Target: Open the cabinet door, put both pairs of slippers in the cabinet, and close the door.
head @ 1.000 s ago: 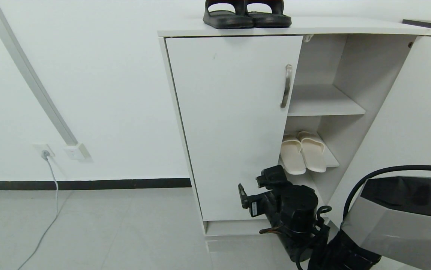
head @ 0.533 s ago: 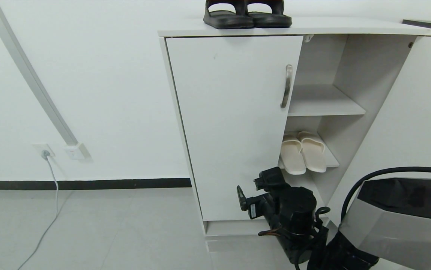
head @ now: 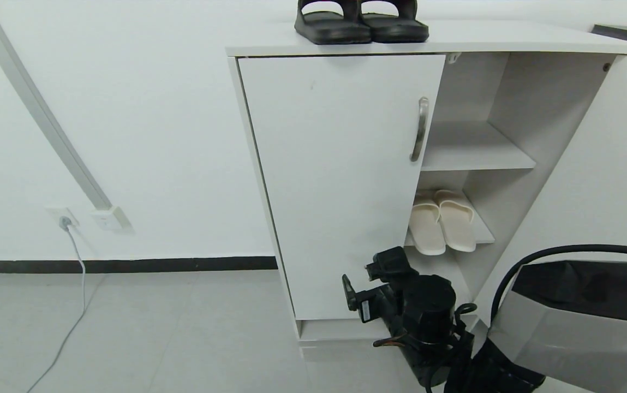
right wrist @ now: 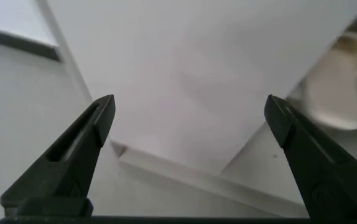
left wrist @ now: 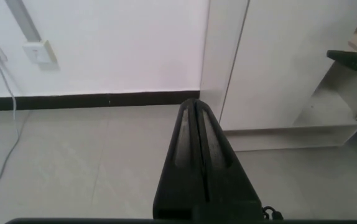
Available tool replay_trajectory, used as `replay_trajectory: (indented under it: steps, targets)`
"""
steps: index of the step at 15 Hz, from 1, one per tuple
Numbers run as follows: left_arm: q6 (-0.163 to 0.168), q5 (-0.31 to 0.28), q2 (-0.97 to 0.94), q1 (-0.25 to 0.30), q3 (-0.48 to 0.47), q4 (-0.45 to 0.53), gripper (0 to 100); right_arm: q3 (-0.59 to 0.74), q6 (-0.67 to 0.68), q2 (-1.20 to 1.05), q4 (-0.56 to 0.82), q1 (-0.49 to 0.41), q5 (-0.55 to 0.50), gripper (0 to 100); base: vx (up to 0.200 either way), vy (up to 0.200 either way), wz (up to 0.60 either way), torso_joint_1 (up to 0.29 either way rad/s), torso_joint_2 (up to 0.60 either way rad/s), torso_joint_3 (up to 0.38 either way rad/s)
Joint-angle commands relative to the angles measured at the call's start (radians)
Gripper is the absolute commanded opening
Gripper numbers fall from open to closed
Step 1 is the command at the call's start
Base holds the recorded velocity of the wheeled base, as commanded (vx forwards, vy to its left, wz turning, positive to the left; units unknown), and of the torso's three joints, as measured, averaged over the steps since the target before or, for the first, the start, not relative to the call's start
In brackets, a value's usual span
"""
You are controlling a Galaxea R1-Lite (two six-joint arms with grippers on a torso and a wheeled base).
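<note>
White pair (head: 441, 221) is in, on the lower shelf (head: 482, 236); black pair (head: 361, 24) waits on top of the cabinet (head: 509, 41). Right claw (head: 366, 273) hangs low before the closed door (head: 340, 180), fingers wide apart. My call: lift clear of the handle (head: 419, 128), pinch both black slippers together at the straps, and set them on the upper shelf (head: 477, 150). Left claw (left wrist: 194, 109), fingers pressed together, points toward the wall.

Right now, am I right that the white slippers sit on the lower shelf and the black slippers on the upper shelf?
Not quite: the head view shows the black slippers on top of the cabinet, not on the upper shelf. The white slippers do sit on the lower shelf.
</note>
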Motion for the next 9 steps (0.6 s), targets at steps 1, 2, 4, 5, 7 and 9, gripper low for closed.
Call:
replay_trajectory:
  steps: [1,2,4,5,7,9]
  targets:
    - [-0.001,0.000,0.000,0.000,0.000,-0.001,0,0.000,-0.001,0.001,-0.007,0.003,0.000,100,0.000,0.000,0.00,0.056,-0.49,-0.383]
    - [-0.001,0.000,0.000,0.000,0.000,-0.003,0,0.000,-0.001,0.001,-0.006,0.003,0.000,100,0.000,0.000,0.00,0.041,-0.57,-0.359]
    - [-0.001,0.000,0.000,0.000,0.000,-0.001,0,0.000,-0.001,0.001,-0.006,0.003,0.000,100,0.000,0.000,0.00,0.068,-0.51,-0.354]
    - [-0.001,0.000,0.000,0.000,0.000,-0.001,0,0.000,-0.001,0.001,-0.006,0.003,0.000,100,0.000,0.000,0.00,0.110,-0.47,-0.354]
    - [-0.001,0.000,0.000,0.000,0.000,-0.003,0,-0.005,-0.001,0.001,-0.003,0.003,0.000,100,0.000,0.000,0.00,0.117,-0.46,-0.347]
    - [-0.001,0.000,0.000,0.000,0.000,-0.001,0,-0.008,-0.001,0.001,0.001,0.003,0.000,100,0.000,0.000,0.00,0.139,-0.47,-0.330]
